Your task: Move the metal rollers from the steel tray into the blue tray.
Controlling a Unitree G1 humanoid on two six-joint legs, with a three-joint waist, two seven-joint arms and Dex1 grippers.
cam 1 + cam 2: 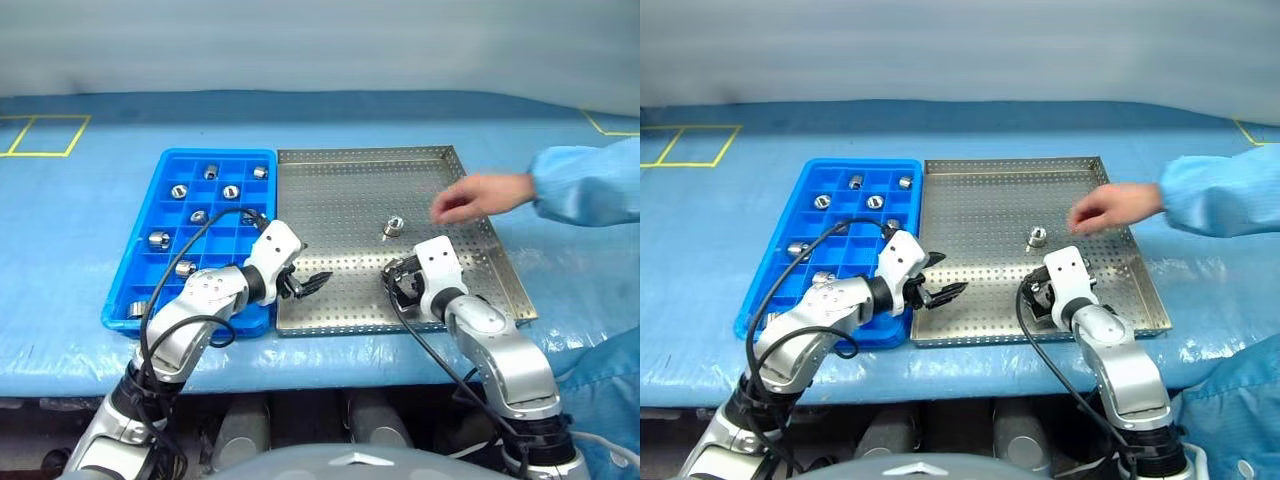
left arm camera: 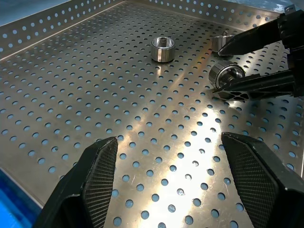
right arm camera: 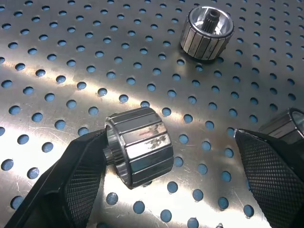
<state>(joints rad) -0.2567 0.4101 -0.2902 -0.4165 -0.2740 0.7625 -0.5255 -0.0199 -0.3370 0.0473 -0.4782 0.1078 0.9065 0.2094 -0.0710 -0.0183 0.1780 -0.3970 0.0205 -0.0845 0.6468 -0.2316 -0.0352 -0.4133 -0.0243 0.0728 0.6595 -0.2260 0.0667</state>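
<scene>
Nearest the robot, the left gripper [image 1: 312,284] is hovering over the near left part of the steel tray [image 1: 340,200], just past its border with the blue tray [image 1: 150,215]; its two black fingers are spread apart and holding nothing. To its right, the right gripper [image 1: 401,281] is reaching down onto the tray's near right part with its fingers spread wide. In the right wrist view a roller [image 3: 140,145] is lying on its side on the perforated floor between those fingers, touching the inner face of one fingertip [image 3: 80,178] and standing apart from the other, so it is bracketed, not pinched. A second roller [image 3: 287,124] is peeking out just behind that other fingertip.

A little farther in, near the tray's middle, a third roller [image 1: 393,227] is standing upright by itself. That is making three metal rollers showing on the steel tray.

Beyond it, a person's hand [image 1: 480,197] in a light blue sleeve [image 1: 590,180] is hanging over the tray's right side.

To the left, the blue tray is sitting flush against the steel tray on the blue table covering [image 1: 90,200], and about eight rollers are lying in its compartments, one per compartment, spread from the near corner to the far rows; the left arm is covering some of the near compartments
</scene>
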